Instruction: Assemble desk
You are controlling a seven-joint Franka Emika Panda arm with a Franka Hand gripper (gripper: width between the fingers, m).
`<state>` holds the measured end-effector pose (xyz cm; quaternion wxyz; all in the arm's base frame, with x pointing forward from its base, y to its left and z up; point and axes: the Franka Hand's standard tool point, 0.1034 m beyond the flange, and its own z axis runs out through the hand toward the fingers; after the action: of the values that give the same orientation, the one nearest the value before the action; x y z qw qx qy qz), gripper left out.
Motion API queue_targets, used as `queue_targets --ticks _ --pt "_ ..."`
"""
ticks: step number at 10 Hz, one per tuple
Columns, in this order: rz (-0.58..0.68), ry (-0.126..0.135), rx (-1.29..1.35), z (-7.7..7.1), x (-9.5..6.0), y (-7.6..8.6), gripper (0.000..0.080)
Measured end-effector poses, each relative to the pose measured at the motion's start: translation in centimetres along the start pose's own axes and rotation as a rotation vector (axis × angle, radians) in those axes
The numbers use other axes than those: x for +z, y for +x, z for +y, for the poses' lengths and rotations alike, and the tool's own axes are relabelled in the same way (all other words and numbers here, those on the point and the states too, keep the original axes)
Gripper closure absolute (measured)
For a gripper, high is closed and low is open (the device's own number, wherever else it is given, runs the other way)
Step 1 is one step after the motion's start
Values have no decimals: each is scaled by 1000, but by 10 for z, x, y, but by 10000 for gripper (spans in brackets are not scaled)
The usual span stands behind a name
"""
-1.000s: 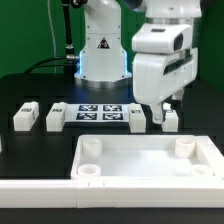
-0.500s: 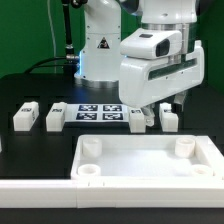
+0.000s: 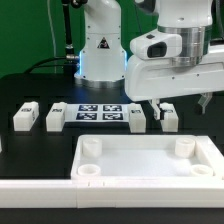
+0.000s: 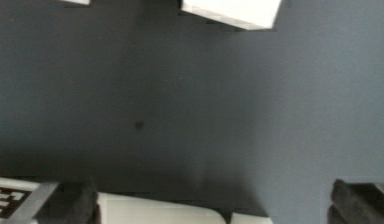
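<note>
The desk top (image 3: pixel 140 165), a large white tray with a raised rim, lies at the front of the black table. Several white block legs lie in a row behind it: two at the exterior view's left (image 3: pixel 25 116) (image 3: pixel 55 117) and two at the right (image 3: pixel 136 118) (image 3: pixel 168 116). My gripper (image 3: pixel 183 103) hangs open and empty just above the right pair, its fingers (image 3: pixel 160 106) spread wide. In the wrist view the gripper (image 4: pixel 219 205) is open over a white part (image 4: pixel 162 210) that it does not touch. Another white block (image 4: pixel 233 10) lies farther off.
The marker board (image 3: pixel 100 110) lies flat between the two pairs of legs. The robot's base (image 3: pixel 98 50) stands behind it. A tagged corner (image 4: pixel 11 198) shows beside one finger in the wrist view. A white part and black table (image 4: pixel 189 110) lie under the hand.
The hand has turned about its vertical axis, so its wide side and both spread fingers now face the exterior camera, and it has shifted slightly to that view's right. The parts have not moved.
</note>
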<state>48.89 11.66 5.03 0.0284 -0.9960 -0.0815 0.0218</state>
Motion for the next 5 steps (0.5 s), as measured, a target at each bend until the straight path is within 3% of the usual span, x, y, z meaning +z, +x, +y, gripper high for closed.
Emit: queue_targets --ticks 2,3,5 --pt "-39 1 10 0 0 -4 150" --pt "-185 8 65 0 1 -20 150" --pt "-401 20 96 -4 -2 -18 150"
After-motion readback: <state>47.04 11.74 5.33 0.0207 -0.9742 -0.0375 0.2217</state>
